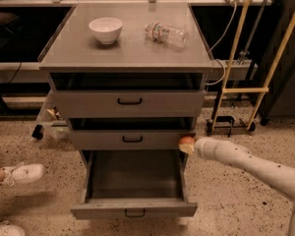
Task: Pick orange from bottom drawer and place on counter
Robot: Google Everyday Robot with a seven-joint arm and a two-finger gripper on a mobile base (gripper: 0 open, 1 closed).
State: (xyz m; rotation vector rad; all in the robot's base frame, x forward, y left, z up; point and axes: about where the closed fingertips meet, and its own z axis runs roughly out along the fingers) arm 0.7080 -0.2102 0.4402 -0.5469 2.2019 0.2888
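Observation:
The orange (pixel 186 142) is held in my gripper (pixel 189 145) at the right end of the middle drawer's front, above the right side of the bottom drawer (pixel 133 209). The bottom drawer is pulled open and its inside looks bare. My white arm reaches in from the lower right. The counter (pixel 128 48) is the grey top of the cabinet, well above the gripper.
A white bowl (pixel 105 30) and a lying plastic water bottle (pixel 166 33) sit on the counter. The top drawer (pixel 129 101) and middle drawer (pixel 132 138) stand slightly open. A person's white shoes (pixel 19 173) are at the left. A yellow-framed cart (pixel 246 90) stands at the right.

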